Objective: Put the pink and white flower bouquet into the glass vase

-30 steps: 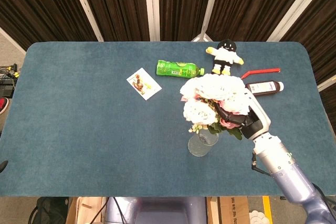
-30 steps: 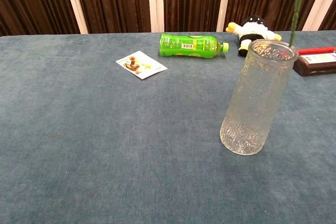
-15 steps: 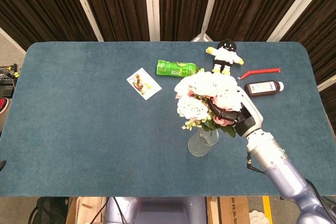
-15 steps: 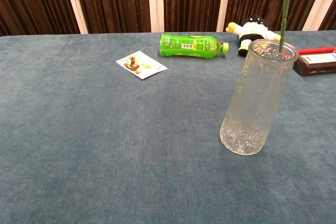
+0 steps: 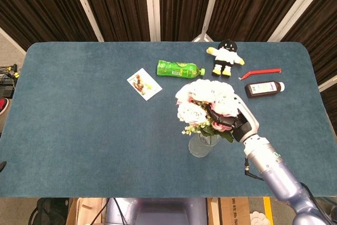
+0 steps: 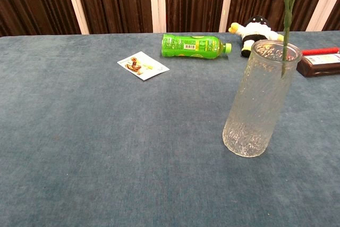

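Progress: you have the bouquet [image 5: 206, 104] over the vase [image 6: 260, 99] and its stem tip just inside the mouth; I judge the task a little past halfway.
Done: bouquet lifted off the counter [image 5: 79, 109] and lined up with the vase.
Left: lower the stems to the bottom, then let go and draw your hand clear.
Right hand: your right hand [image 5: 236, 121] grips the bouquet below the blooms, just right of the vase.
Left hand: only a dark fingertip shows, at the left edge of the head view.
Vase: upright on the counter, holding only the lower end of one green stem near its rim; the rest looks empty.
Green bottle [image 5: 179, 69]: lying on its side well behind the vase, capped; contents unclear.
Dark bottle [image 5: 265, 88]: lying behind and right of the vase, capped.
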